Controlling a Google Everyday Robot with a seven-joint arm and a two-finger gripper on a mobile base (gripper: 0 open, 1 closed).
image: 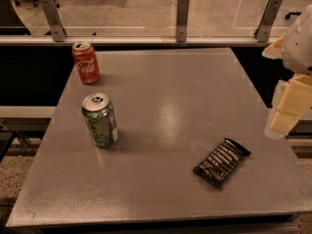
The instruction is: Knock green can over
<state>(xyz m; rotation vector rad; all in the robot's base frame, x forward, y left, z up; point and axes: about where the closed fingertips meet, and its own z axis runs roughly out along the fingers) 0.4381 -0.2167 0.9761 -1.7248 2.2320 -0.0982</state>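
The green can (100, 120) stands upright on the left part of the grey table (165, 96), silver top with pull tab facing up. My gripper (285, 116) is a pale blocky shape at the far right edge of the view, beyond the table's right side. It is far from the green can and touches nothing.
A red Coca-Cola can (86, 63) stands upright at the table's back left, behind the green can. A black snack bar wrapper (222, 162) lies flat at the front right. A glass railing with metal posts (182, 18) runs behind the table.
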